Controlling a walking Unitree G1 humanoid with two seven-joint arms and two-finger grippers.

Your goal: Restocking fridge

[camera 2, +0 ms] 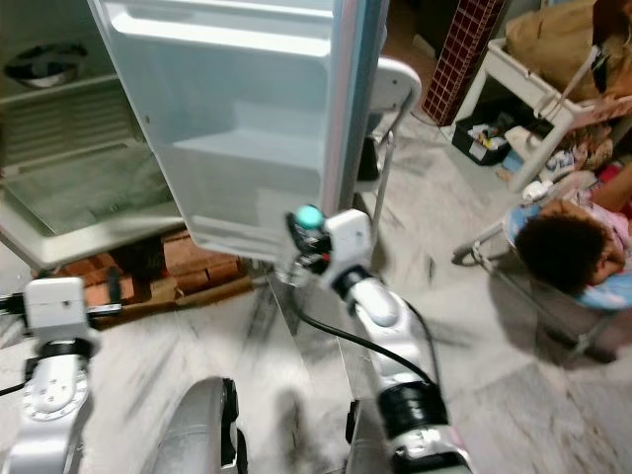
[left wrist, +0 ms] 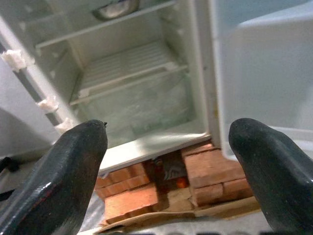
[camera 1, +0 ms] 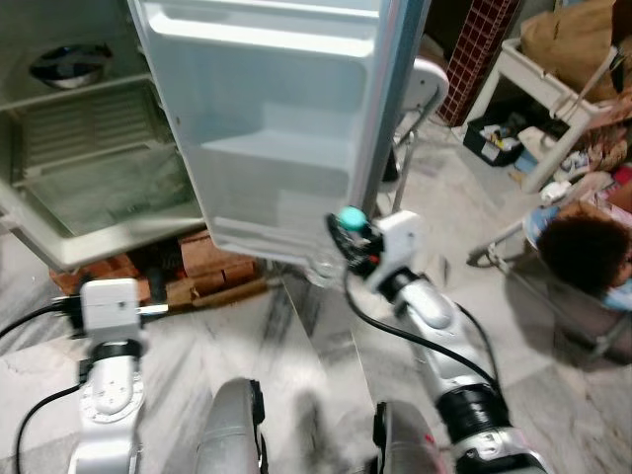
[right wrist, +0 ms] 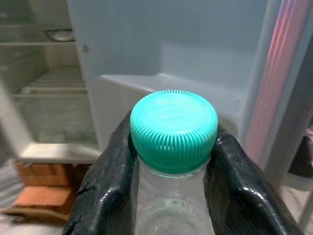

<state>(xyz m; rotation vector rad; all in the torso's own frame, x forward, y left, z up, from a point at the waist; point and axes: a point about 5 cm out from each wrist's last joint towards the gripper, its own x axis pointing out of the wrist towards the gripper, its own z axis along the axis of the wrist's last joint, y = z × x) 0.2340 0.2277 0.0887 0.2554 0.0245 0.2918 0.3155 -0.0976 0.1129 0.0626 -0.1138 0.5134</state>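
The fridge stands open in front of me, its door (camera 1: pixel 286 128) swung out with an empty door shelf (camera 1: pixel 267 158). My right gripper (camera 1: pixel 348 235) is shut on a clear plastic bottle with a teal cap (right wrist: pixel 173 125), held in front of the door's lower part; its fingers (right wrist: pixel 105 181) clamp the neck under the cap. The fridge interior (left wrist: pixel 137 93) shows wire shelves and a steel bowl (camera 1: pixel 69 64) on the upper shelf. My left gripper (left wrist: pixel 171 171) is open, empty, low at the left and facing the fridge's bottom.
The fridge rests on red bricks (camera 1: pixel 212 259). A chair (camera 1: pixel 425 89) stands behind the door. A person (camera 1: pixel 583 257) sits in a low blue seat at the right, beside a white cart (camera 1: pixel 553 94) with clutter. Marble floor (camera 1: pixel 296 336) lies between my arms.
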